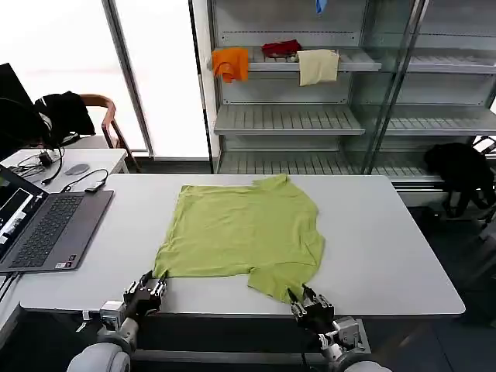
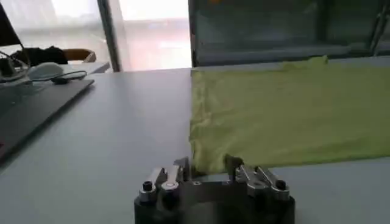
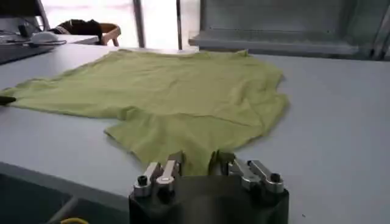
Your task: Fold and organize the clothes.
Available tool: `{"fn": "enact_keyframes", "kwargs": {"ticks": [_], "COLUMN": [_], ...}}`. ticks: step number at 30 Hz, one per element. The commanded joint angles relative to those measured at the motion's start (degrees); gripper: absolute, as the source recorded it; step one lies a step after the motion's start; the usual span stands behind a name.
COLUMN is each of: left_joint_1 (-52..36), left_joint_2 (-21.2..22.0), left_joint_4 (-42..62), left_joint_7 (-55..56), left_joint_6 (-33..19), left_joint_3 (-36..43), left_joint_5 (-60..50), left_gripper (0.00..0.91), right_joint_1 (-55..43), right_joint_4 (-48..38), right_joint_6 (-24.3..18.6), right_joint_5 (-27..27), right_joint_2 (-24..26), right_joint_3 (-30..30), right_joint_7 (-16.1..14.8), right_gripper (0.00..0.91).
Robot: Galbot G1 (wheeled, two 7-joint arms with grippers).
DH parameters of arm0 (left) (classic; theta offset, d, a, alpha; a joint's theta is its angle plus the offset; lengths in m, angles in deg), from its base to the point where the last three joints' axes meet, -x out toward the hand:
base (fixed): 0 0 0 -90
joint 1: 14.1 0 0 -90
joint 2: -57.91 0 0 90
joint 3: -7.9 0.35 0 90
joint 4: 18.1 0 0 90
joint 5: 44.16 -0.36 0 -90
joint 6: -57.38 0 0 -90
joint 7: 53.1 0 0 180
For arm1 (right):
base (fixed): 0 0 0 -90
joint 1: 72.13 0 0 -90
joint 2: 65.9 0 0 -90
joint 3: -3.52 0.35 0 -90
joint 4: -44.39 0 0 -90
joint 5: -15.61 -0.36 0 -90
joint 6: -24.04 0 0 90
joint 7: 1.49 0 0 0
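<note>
Head view: crumpled lime-green cotton T-shirt (image 1: pixel 244 232) flat on smooth white table (image 1: pixel 387 248).

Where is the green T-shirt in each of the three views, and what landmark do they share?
Head view: T-shirt spread at the middle of the white table.
Left wrist view: its corner lies just ahead of the left gripper.
Right wrist view: its sleeve lies before the right gripper.
Shared landmark: the shelf unit behind the table.

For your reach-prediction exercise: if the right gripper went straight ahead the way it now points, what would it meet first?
The right gripper, fingers open, points at the near edge of the lime-green T-shirt; that cloth would likely be first, seemingly almost touching already.
</note>
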Motion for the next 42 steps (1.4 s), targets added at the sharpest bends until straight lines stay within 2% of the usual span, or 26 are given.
{"fn": "enact_keyframes", "kwargs": {"ticks": [1,9,12,17,21,30,35,42], "left_joint_1": [-0.1,0.7,0.2,-1.9,-3.6,-10.3,-13.2,-16.3], "left_joint_2": [0.1,0.2,0.3,0.7,0.9,1.9,2.0,1.4], "left_joint_4": [0.5,-3.5,-5.4,-6.4,-5.6,-2.5,-0.5,3.1], "left_joint_7": [-0.1,0.0,0.0,-0.7,-1.7,-1.9,-1.7,-1.3], "left_joint_6": [0.3,-0.7,-0.5,0.7,1.6,2.8,2.8,2.8], "left_joint_3": [-0.1,-1.1,-2.0,-2.9,-2.7,-0.5,-0.6,-0.9], "left_joint_5": [-0.2,1.5,2.8,4.0,4.3,3.9,3.6,3.4], "left_gripper": [0.0,0.0,0.0,0.0,0.0,0.0,0.0,0.01], "right_joint_1": [-0.4,0.2,-0.2,-3.8,-8.2,-17.6,-21.4,-26.1], "right_joint_4": [-0.3,1.7,3.2,3.3,1.2,-5.5,-8.8,-14.2], "right_joint_6": [0.5,-1.9,-1.7,-0.9,1.3,2.6,2.6,2.6], "right_joint_5": [0.4,-1.5,-3.6,-4.0,-4.0,-5.2,-5.5,-5.1], "right_joint_2": [0.1,-0.2,-0.1,-0.9,-2.4,-5.2,-5.7,-6.0], "right_joint_3": [-0.4,1.2,1.6,1.7,1.2,0.8,0.1,-0.6], "right_joint_7": [0.0,0.2,1.2,2.9,3.7,5.3,6.7,7.1], "right_gripper": [0.0,0.0,0.0,0.0,0.0,0.0,0.0,0.0]}}
